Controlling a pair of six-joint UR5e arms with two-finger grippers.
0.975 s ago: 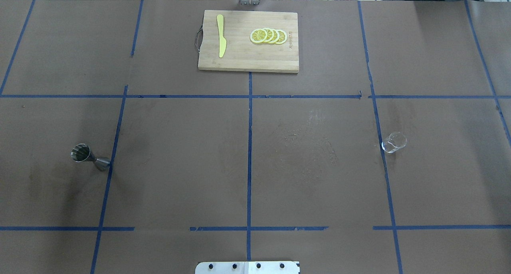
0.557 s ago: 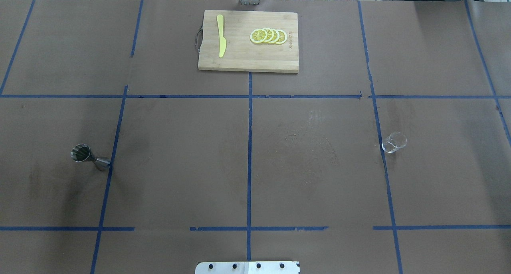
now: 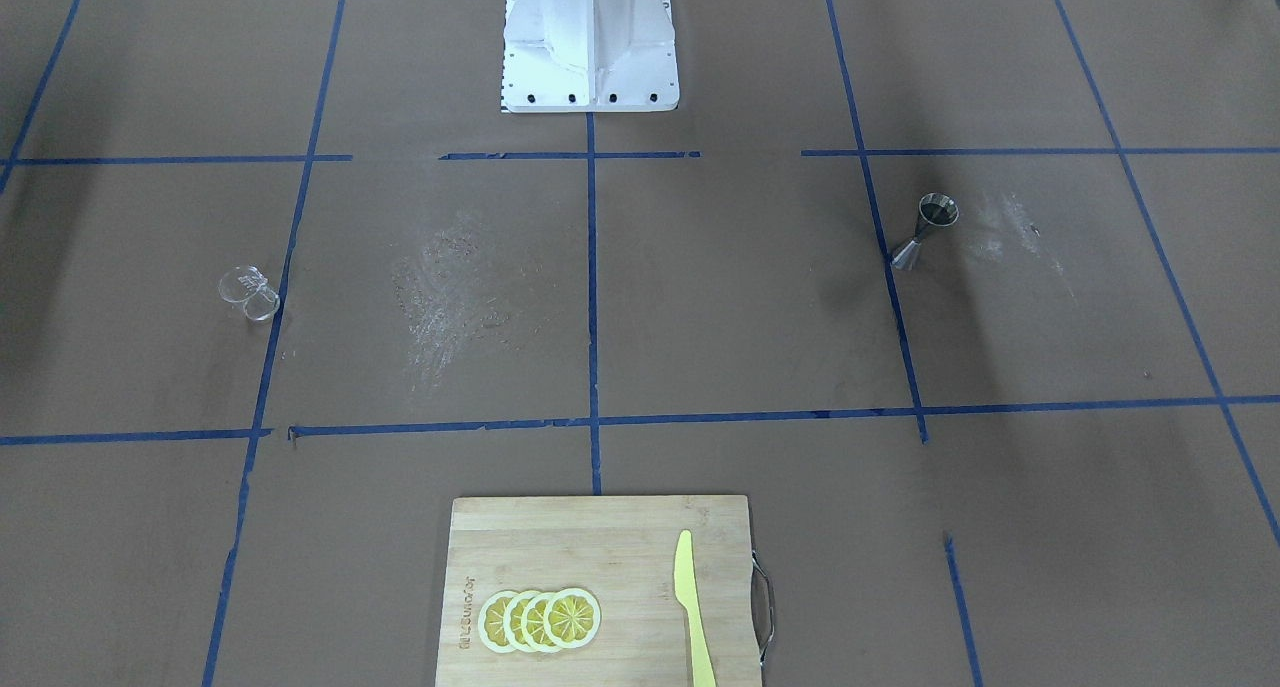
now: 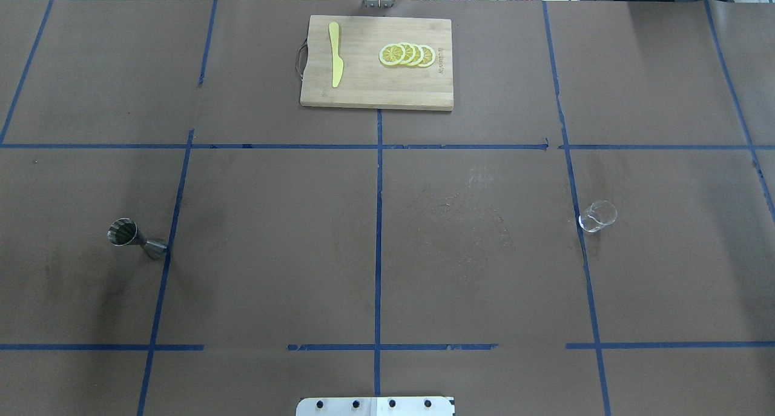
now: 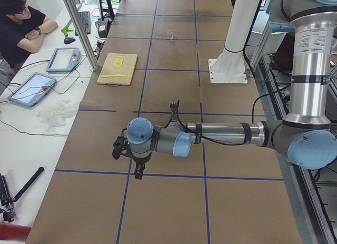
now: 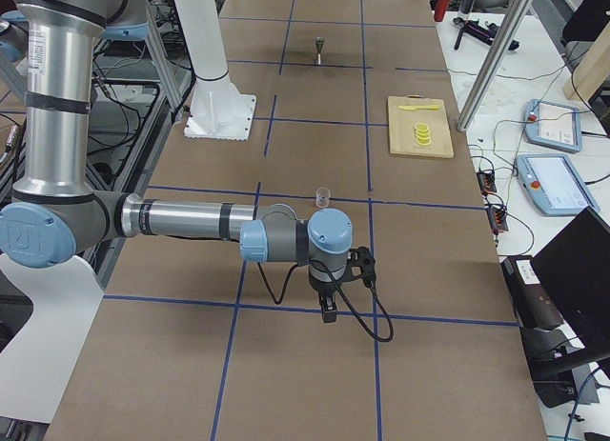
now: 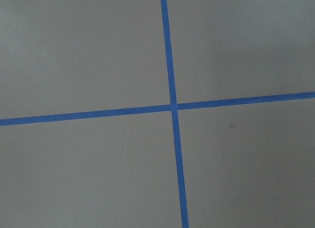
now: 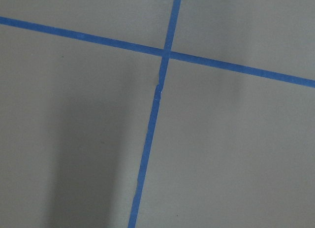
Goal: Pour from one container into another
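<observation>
A steel jigger (image 4: 129,235) stands upright on the left side of the brown table, also seen in the front view (image 3: 927,229). A small clear glass cup (image 4: 597,215) stands on the right side (image 3: 249,292). Neither gripper shows in the overhead or front view. In the exterior left view my left gripper (image 5: 138,174) hangs above the table's near end, well short of the jigger (image 5: 172,105). In the exterior right view my right gripper (image 6: 329,314) hangs short of the cup (image 6: 323,195). I cannot tell whether either is open or shut. Both wrist views hold only brown paper and blue tape.
A wooden cutting board (image 4: 363,89) lies at the far middle, with lemon slices (image 4: 407,54) and a yellow knife (image 4: 335,54) on it. The robot's white base (image 3: 590,37) stands at the near edge. A person (image 5: 21,22) sits by tablets beyond the far side.
</observation>
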